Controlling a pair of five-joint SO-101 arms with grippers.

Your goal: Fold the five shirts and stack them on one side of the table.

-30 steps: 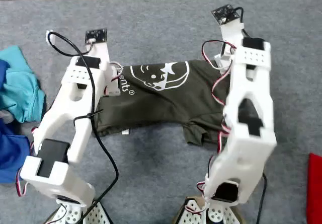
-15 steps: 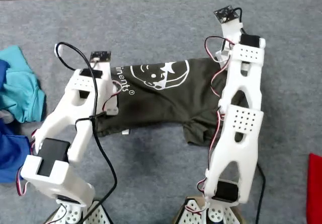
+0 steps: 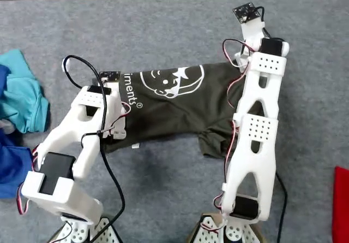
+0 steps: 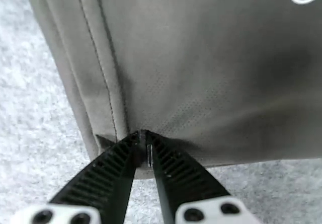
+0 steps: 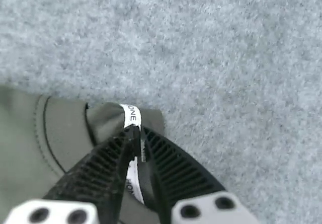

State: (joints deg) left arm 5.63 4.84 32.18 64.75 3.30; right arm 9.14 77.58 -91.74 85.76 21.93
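A dark olive shirt (image 3: 174, 104) with a white print lies folded across the middle of the grey table. My left gripper (image 4: 142, 146) is shut on the shirt's (image 4: 201, 73) hem at its left end, under the left arm (image 3: 90, 120) in the high view. My right gripper (image 5: 136, 133) is shut on the shirt's collar (image 5: 108, 116) by the white label (image 5: 130, 114), at the shirt's right end near the right arm (image 3: 259, 90). A short sleeve (image 3: 212, 142) sticks out toward the front edge.
A teal shirt (image 3: 22, 95) and a blue shirt (image 3: 11, 161) lie bunched at the table's left edge. A red shirt (image 3: 341, 205) shows at the front right edge. Bare grey cloth (image 3: 163, 30) stretches behind the olive shirt.
The left arm has drawn back toward the front with the hem, uncovering the print's lettering. The right arm has straightened and stretched out over the shirt's right end.
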